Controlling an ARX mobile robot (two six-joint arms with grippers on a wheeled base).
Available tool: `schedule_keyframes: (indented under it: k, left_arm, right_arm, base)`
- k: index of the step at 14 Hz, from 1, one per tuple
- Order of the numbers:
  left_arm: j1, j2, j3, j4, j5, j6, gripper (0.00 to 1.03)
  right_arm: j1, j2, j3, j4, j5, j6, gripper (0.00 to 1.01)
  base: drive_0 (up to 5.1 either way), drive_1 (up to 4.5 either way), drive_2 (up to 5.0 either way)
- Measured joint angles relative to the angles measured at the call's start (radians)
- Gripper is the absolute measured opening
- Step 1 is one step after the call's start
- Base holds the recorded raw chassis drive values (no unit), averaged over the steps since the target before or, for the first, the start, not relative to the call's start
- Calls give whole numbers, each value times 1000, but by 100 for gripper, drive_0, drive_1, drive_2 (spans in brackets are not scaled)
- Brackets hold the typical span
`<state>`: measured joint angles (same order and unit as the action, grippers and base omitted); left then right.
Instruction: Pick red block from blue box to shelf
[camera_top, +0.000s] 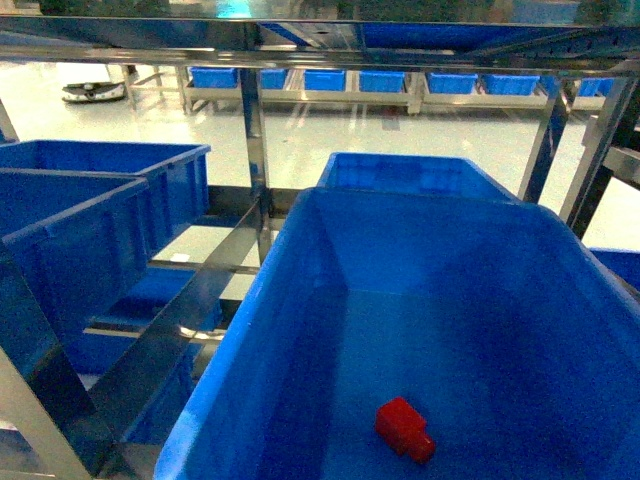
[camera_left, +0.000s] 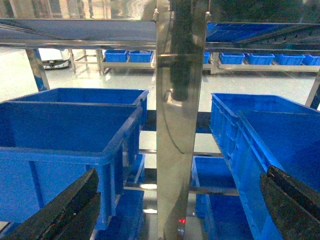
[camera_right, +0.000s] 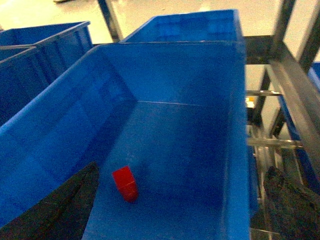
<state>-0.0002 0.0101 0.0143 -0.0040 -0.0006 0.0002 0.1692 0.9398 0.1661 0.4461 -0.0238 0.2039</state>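
red block (camera_top: 404, 429) lying on floor of blue box (camera_top: 300, 300) | box on shelf (camera_top: 252, 130) | more bins left (camera_top: 90, 200)

We see the red block (camera_top: 404, 429) lying on the floor of the near box (camera_top: 240, 390), toward its front. A second box (camera_top: 415, 172) stands directly behind it. Left of both, beyond a post of the shelf (camera_top: 254, 130), sit two more boxes (camera_top: 70, 230), one behind the other.

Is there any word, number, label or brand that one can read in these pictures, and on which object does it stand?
No readable text in any view.
The blue box, the red block and the shelf carry no visible print or label.
The small red light low on the shelf post shows no characters.
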Motion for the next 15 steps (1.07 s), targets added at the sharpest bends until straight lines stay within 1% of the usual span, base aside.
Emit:
schedule_keyframes:
  k: [1,2,3,4,5,6,7,8,10,11,13,14,15]
  left_arm:
    - [0,0,0,0,0,0,98]
    - [0,0,0,0,0,0,98]
    - [0,0,0,0,0,0,98]
    - [0,0,0,0,0,0,98]
    - [0,0,0,0,0,0,98]
    - [0,0,0,0,0,0,98]
    - [0,0,0,0,0,0,98]
    - [0,0,0,0,0,0,98]
    - [0,0,0,0,0,0,98]
    - [0,0,0,0,0,0,98]
    - [0,0,0,0,0,0,98]
    - [0,0,0,0,0,0,98]
    - [0,0,0,0,0,0,98]
  right_arm:
    - [-58,-76,-11,-72,-18,-16,98]
    - [-140,-174,-24,-141,-65,-37,98]
    - [-192,-245,-39,-187,-87,-62,98]
    - [-216,-307,-47,-238,-103,-83,98]
    - [-210,-377,-57,-256,-93,-118,98]
    - [-187,-452,-57,-321,-52,-158,98]
    - [-166,-487,-57,-380,-18,-172,98]
    - [-154,-504,-58,-396,-1,-180,98]
    - [-158,-509,-58,-402,4,-193,98]
    - [-156,-524,-58,-416,17,-198,98]
    - [-129,-567,-58,-456,38,-200,98]
    - [-123,-584,-58,-454,37,-201,98]
    - [-129,-579,-58,-440,40,-201,98]
  base:
    - [0,0,0]
    - [0,0,0]
    - [0,0,0]
    - [0,0,0]
    - [0,0,0]
    - [0,0,0]
    - [0,0,0]
    - [0,0,0]
    - [0,0,0]
    - [0,0,0]
    - [0,0,0]
    - [0,0,0]
    - [0,0,0]
